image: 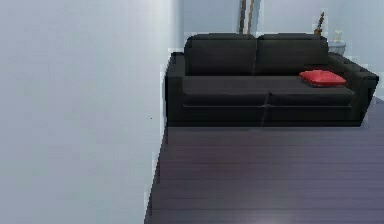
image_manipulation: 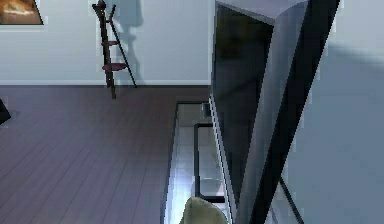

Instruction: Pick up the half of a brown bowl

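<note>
While a red cushion [image: 322, 77] lies on the sofa [image: 222, 58], the end effector's state cannot be told.

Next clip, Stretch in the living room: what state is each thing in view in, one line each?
Sofa: upright on the dark floor.
Red cushion: lying on the sofa's seat, at the forward view's right end.
Television: upright on the low stand, screen dark.
Ladder shelf: leaning against the wall.
Framed picture: hanging on the wall.
Pale rounded thing: cut off at the bottom edge, state unclear.
</note>
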Tool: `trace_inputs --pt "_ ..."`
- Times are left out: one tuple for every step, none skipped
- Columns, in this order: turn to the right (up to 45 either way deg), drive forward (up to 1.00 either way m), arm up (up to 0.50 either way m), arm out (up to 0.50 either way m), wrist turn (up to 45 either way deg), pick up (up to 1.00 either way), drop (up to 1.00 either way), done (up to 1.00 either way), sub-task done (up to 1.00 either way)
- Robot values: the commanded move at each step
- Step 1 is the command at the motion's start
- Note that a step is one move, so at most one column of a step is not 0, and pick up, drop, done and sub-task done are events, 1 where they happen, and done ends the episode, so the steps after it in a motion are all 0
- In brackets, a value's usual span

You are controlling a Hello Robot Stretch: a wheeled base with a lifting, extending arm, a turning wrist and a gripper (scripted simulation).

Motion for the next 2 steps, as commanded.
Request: trace_inputs --pt "0.0 0.0 0.0 0.0 45.0 0.0 0.0 0.0 0.0" --pt "0.0 0.0 0.0 0.0 45.0 0.0 0.0 0.0 0.0"
